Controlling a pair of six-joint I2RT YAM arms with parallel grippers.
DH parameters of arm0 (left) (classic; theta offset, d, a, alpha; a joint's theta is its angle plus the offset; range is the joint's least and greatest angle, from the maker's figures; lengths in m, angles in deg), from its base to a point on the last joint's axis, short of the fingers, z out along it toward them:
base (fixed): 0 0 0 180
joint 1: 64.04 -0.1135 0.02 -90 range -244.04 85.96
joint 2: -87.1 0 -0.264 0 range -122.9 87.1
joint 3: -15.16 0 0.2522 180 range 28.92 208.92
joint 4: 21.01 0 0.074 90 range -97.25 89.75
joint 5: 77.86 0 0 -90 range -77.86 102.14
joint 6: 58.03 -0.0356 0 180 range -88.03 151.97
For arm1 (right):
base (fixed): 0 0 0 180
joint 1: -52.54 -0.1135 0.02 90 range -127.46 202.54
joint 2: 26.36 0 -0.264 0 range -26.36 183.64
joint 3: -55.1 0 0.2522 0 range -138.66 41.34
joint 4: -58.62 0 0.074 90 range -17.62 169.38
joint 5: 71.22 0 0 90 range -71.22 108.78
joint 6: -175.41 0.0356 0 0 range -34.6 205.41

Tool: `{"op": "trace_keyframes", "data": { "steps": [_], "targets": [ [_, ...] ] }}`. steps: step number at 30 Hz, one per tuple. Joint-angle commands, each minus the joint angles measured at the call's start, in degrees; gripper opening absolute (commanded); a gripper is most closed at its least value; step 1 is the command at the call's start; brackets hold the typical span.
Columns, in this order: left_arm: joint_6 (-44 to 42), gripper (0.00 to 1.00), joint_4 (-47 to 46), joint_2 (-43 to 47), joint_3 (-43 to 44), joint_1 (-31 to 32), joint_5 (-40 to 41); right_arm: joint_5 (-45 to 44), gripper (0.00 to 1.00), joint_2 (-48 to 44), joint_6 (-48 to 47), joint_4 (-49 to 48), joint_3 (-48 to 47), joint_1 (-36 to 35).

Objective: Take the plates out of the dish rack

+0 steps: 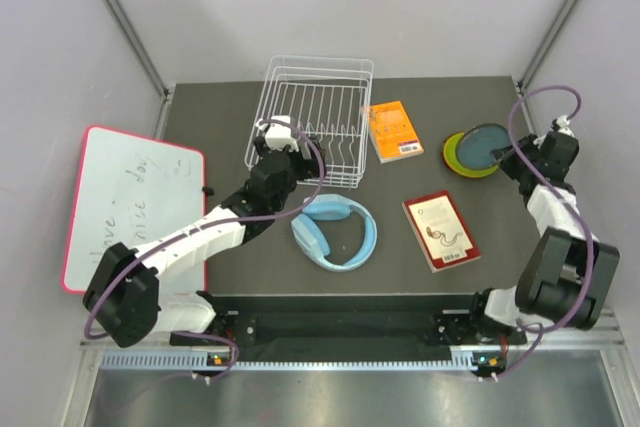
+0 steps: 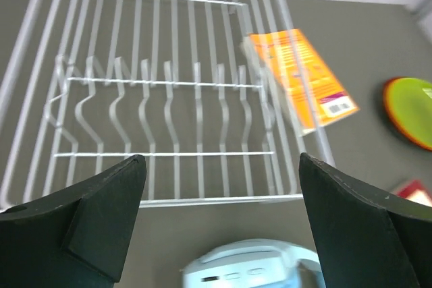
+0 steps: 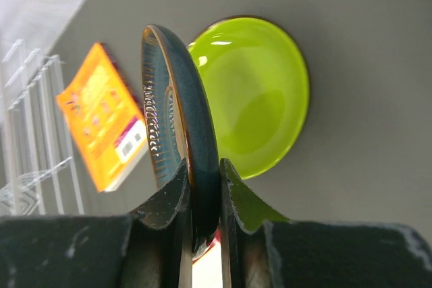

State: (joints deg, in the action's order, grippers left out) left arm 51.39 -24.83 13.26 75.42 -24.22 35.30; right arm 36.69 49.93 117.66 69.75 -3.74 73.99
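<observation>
The right end effector (image 3: 202,180) is clamped on the rim of the dark teal plate (image 3: 192,112), held edge-on over the lime green plate (image 3: 263,92) on the counter (image 3: 364,166), well apart from the dish rack (image 2: 162,154). The smart play is to tip it flat, lower it centred, then release. The left end effector (image 2: 221,163) hangs wide open and empty at the rack's near side.

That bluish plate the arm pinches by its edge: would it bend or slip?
Probably stiff: the dark teal plate shows no bend though the right gripper pinches only its rim. Its surface looks glossy, so it might slip or swing in that narrow grip. Released on edge, it could roll or tip onto the lime green plate below.
</observation>
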Motion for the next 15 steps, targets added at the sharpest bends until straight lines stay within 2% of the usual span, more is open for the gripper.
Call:
{"op": "trace_keyframes", "data": {
  "steps": [1, 6, 12, 14, 15],
  "targets": [
    [-5.4, 0.99, -1.6, 1.1, -1.4, -0.2, 8.3, -1.7, 0.00, 6.5, -2.6, -2.5, -7.1, 1.7],
    [-5.3, 0.99, -1.9, 2.5, -3.7, -0.2, 10.9, -0.2, 0.00, 12.6, -2.1, -4.5, -9.6, 2.1],
    [-6.5, 0.99, -1.6, 3.2, -4.9, -1.0, 10.1, 3.3, 0.00, 18.4, -1.1, -6.0, -10.8, 2.1],
    [-6.1, 0.99, -1.0, 3.0, -4.9, -1.5, 9.0, 3.8, 0.06, 19.8, -1.3, -6.1, -11.3, 2.0],
    [-6.1, 0.99, -0.6, 2.6, -4.7, -1.6, 8.4, 4.1, 0.12, 20.2, -1.5, -5.8, -11.4, 1.8]
  ]
}}
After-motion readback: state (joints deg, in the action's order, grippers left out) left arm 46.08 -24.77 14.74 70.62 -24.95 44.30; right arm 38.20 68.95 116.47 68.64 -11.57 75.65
